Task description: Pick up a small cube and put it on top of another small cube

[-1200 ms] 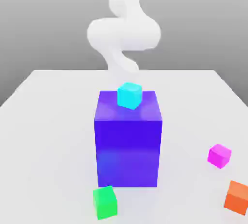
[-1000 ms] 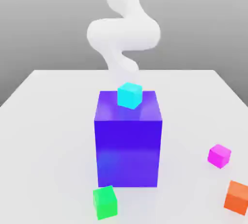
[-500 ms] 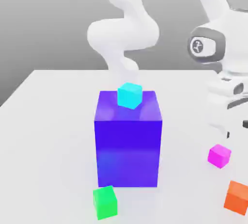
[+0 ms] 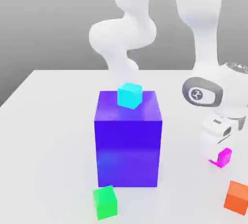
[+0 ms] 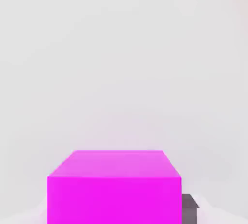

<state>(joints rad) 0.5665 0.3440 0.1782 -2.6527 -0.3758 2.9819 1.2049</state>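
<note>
No words, numbers or brand names are showing legibly on anything in the scene. One sign is standing out: a small pale figure-like emblem on a dark round badge (image 4: 196, 94), which is sitting on the grey-rimmed oval panel (image 4: 186, 91) of the arm's white wrist housing (image 4: 231, 89), toward the exterior view's right. The emblem is carrying no lettering that can be read.

Brightly lit in the exterior view, nearly bleaching the table (image 4: 58, 136) and washing out the arm (image 4: 123, 34). Falls paler on the blue block's (image 4: 128, 145) top than its front. Glows faintly pink beyond the pink cube (image 5: 114, 199) in the hand view.
</note>
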